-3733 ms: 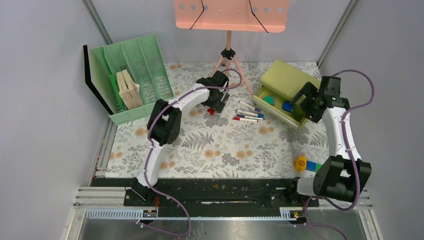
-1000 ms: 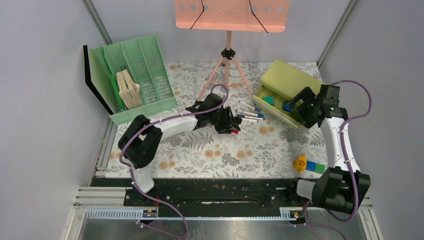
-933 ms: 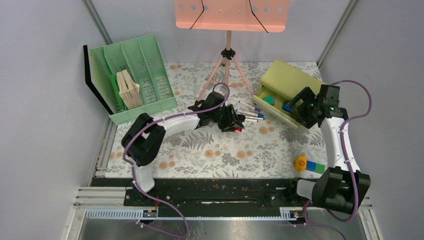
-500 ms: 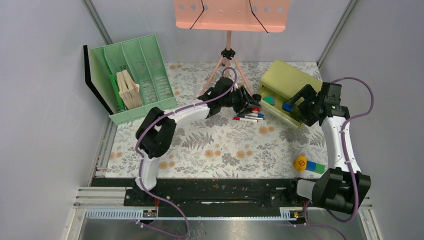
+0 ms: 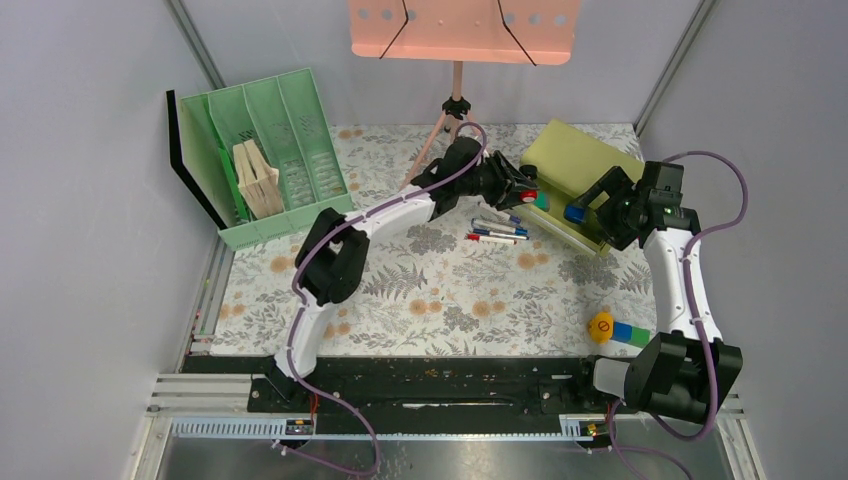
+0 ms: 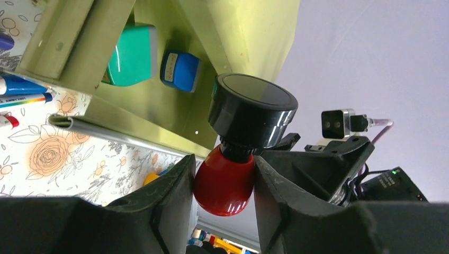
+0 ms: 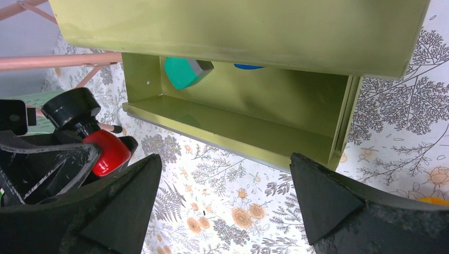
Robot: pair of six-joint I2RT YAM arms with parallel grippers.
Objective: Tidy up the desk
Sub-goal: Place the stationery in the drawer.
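Note:
The floral-print desk carries an olive-green box with its drawer pulled open. A teal piece and a blue piece lie inside the drawer. My left gripper is shut on the red knob of a stamp with a round black base. It holds the stamp in the air at the drawer's left end. My right gripper stands open just in front of the drawer, nothing between its fingers. The stamp shows at its left.
Several pens lie on the desk left of the drawer. A yellow ball and coloured blocks sit near the right arm's base. A green file organizer stands back left; a pink music stand's tripod stands at the back.
My left arm has swung from the middle of the desk back and to the right, carrying the stamp over the pens to the drawer. The right arm has barely moved.

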